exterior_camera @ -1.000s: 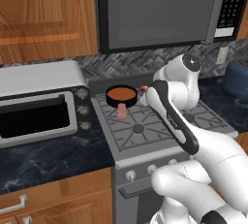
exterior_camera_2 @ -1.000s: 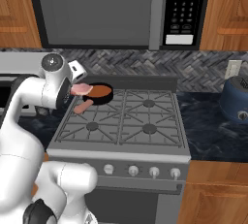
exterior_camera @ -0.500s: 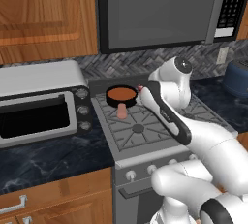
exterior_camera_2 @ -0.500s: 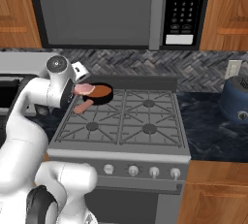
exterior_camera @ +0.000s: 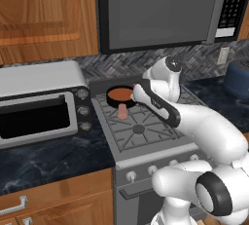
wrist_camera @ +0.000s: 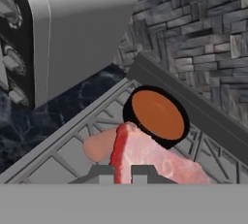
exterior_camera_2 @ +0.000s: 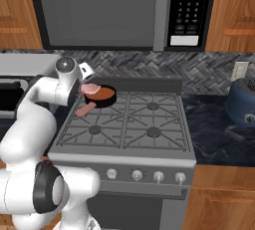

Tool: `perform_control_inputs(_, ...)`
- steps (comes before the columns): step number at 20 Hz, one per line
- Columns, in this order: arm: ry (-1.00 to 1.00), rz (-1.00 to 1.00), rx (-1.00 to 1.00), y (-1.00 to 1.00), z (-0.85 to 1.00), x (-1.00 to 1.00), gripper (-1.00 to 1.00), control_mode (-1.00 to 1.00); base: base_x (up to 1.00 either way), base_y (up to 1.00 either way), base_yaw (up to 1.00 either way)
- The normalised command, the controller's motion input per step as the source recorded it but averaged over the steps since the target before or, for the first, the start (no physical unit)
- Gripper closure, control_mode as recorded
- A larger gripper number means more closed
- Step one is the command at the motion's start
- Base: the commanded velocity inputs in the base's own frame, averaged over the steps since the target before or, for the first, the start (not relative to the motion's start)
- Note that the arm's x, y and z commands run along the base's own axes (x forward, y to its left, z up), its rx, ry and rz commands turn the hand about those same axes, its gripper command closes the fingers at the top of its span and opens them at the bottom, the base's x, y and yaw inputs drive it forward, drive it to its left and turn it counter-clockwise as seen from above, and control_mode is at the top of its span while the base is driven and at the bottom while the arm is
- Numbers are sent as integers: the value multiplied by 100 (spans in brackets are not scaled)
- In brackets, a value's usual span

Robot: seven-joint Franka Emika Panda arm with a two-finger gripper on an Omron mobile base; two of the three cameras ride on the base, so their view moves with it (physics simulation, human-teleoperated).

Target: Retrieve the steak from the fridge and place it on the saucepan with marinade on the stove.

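I've got the gripper (wrist_camera: 123, 172) pinched tight on the steak (wrist_camera: 145, 155); in the hand view the two dark tips sit close together at the bottom w/ the red-pink slab clamped between them, red edge on its left side. The steak hangs up off the stove (exterior_camera: 141, 141), just short of the pan (wrist_camera: 157, 114) and overlapping its near rim in that view. Can't tell if meat touches the rim.

From the right base cam the steak (exterior_camera_2: 90, 89) shows as a pink slab at the hand, right at the pan's (exterior_camera_2: 101, 95) left edge, above the grates. From the left base cam the gripper (exterior_camera: 134, 92) sits at the pan's (exterior_camera: 120, 95) right side; steak itself is hidden by the hand there.

Pan is on the stove's back-left burner, orange-brown marinade inside, pinkish handle (exterior_camera: 122, 112) pointing toward the stove front. Other three burners bare.

Left of the stove: toaster oven (exterior_camera: 41, 103) on the dark counter (exterior_camera: 53, 158), close beside the pan's burner. Behind the stove: grey herringbone backsplash (exterior_camera_2: 199, 72). Above it: microwave (exterior_camera_2: 119, 12), wood cabinets (exterior_camera: 46, 17) alongside. Far right of the stove, a blue pot-like thing (exterior_camera_2: 243, 102) on the counter, well apart from the pan.
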Motion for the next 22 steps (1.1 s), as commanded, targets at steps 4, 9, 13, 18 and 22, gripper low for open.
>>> perform_control_inputs(4,0,0,0,8,-28,49,100,-100,0,0,0)
perform_control_inputs(9,0,0,0,7,-19,55,100,-100,0,0,0)
perform_control_inputs(13,0,0,0,8,-17,57,100,-100,0,0,0)
perform_control_inputs(18,0,0,0,8,-19,48,100,-100,0,0,0)
perform_control_inputs(22,0,0,0,8,-25,41,100,-100,0,0,0)
